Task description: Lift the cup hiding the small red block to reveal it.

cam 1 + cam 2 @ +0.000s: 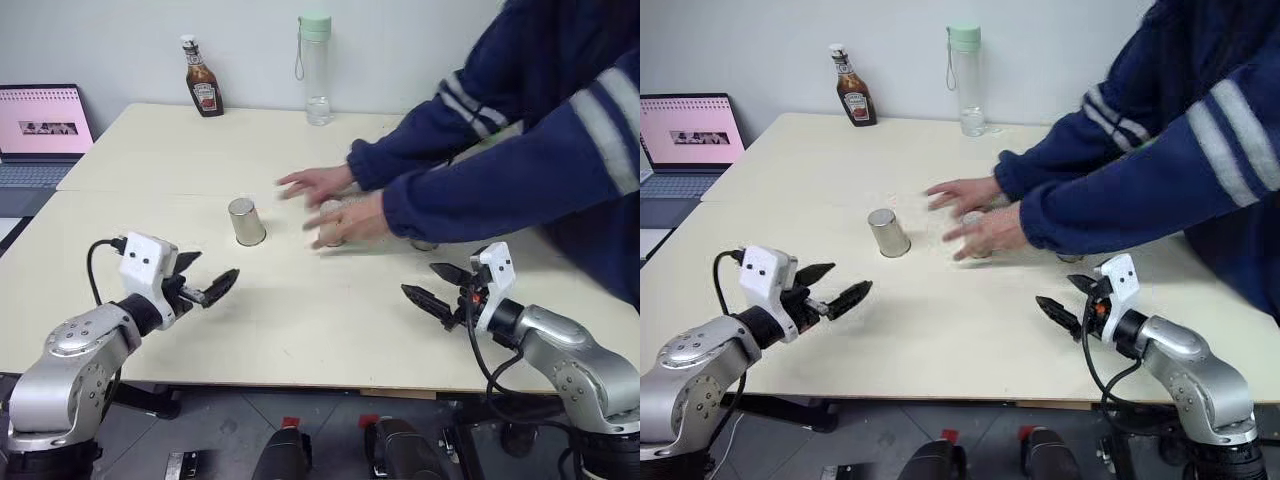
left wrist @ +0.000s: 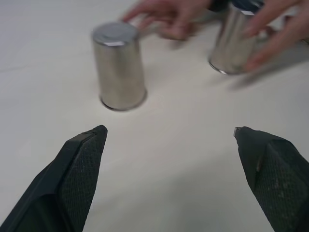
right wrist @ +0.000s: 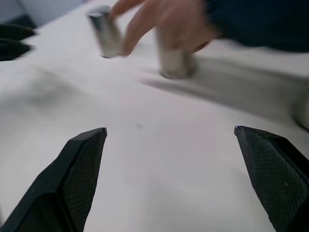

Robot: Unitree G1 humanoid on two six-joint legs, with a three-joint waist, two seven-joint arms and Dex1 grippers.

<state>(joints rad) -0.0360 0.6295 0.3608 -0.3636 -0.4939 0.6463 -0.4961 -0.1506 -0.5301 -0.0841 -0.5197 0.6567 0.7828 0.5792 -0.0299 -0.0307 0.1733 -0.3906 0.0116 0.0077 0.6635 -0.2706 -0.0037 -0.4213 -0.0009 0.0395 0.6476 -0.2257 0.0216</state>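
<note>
On the far left, a laptop [image 1: 42,125] with a pink screen sits beyond the edge of the cream table [image 1: 150,160]. The left gripper [image 1: 205,278] hovers above the tabletop with its jaws spread wide and nothing between them. Ahead of those jaws and a little toward the middle stands a metal cup [image 1: 246,221], upside down, closed base upward, free of any hand; what lies beneath it cannot be seen. Far beyond it, near the table's back edge, stands a ketchup bottle [image 1: 203,80] holding dark sauce.

Further right, ahead of the gap between the two grippers, a person's hand [image 1: 355,220] covers a second cup [image 2: 235,43], also inverted, fingers spread and reaching past it. The person's other hand [image 1: 320,184] reaches flat over the table just behind it. At the back stands a tall clear bottle [image 1: 317,70] with a green cap, seemingly almost empty.

A third cup [image 1: 424,243] peeks out under the person's blue striped sleeve [image 1: 500,175], just ahead of the right gripper [image 1: 440,283], whose jaws are likewise wide apart and empty, above the table. The small red block is hidden; which cup covers it cannot be told.
</note>
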